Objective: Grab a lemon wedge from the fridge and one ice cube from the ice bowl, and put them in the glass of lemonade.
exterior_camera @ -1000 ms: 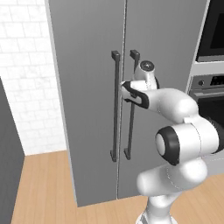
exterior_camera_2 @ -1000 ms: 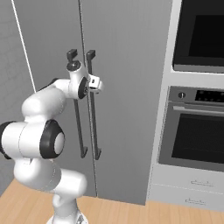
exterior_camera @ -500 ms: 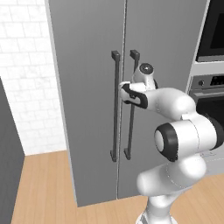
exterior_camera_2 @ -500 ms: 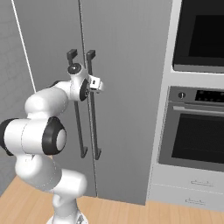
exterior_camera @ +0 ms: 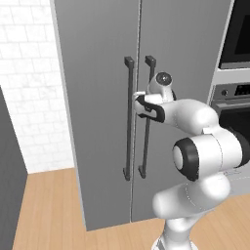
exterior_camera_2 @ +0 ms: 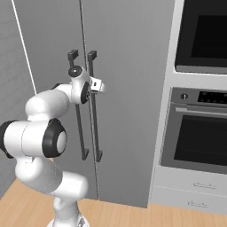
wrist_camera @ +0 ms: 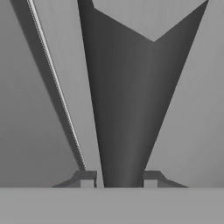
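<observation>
The grey two-door fridge (exterior_camera: 97,73) (exterior_camera_2: 128,66) stands with both doors closed. My gripper (exterior_camera: 141,103) (exterior_camera_2: 94,85) (wrist_camera: 119,178) is at the upper part of the right door's dark bar handle (exterior_camera: 145,146) (exterior_camera_2: 95,128). In the hand view the handle (wrist_camera: 122,109) runs up between the two fingertips (wrist_camera: 87,178), which sit close against its sides, shut on it. The seam between the doors shows as a light line just left of the handle. The lemon wedge, the ice bowl and the glass of lemonade are out of view.
A built-in wall oven (exterior_camera_2: 199,137) (exterior_camera: 239,112) stands right of the fridge, with a drawer (exterior_camera_2: 190,195) below it. A white brick wall (exterior_camera: 29,97) and a dark panel (exterior_camera: 10,171) lie to the left. The wooden floor (exterior_camera: 49,210) runs in front.
The jaws, open around the right handle a moment ago, have closed on it. The arm has barely moved and the doors stay closed.
</observation>
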Robot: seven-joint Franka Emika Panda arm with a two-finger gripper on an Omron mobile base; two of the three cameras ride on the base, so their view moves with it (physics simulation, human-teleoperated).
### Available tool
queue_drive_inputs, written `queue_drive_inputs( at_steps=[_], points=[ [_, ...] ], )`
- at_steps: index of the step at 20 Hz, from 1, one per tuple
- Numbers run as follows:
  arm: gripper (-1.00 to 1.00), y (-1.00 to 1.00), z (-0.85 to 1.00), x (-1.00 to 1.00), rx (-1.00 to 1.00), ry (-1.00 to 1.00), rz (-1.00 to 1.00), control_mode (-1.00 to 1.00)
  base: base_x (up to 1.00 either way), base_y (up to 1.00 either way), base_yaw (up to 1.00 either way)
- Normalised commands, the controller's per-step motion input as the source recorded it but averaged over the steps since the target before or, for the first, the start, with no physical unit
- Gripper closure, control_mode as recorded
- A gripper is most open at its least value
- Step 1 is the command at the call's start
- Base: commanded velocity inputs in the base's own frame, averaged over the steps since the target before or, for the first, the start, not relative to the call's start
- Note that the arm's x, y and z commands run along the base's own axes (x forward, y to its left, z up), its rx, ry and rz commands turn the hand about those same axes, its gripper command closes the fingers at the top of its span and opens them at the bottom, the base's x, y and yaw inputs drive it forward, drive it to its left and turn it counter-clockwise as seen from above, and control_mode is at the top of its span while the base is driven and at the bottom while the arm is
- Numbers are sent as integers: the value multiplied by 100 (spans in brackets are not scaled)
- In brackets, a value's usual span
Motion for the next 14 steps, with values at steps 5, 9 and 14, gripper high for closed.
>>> queue_drive_inputs(
  at_steps=[5, 9, 14],
  points=[
    [100, -37, -9, 16, 0, -1, -2, -100, 0, 0, 0],
    [100, -86, 0, -3, 0, -8, -8, -100, 0, 0, 0],
    [100, -100, 5, -23, 1, -8, -6, -100, 0, 0, 0]
  ],
)
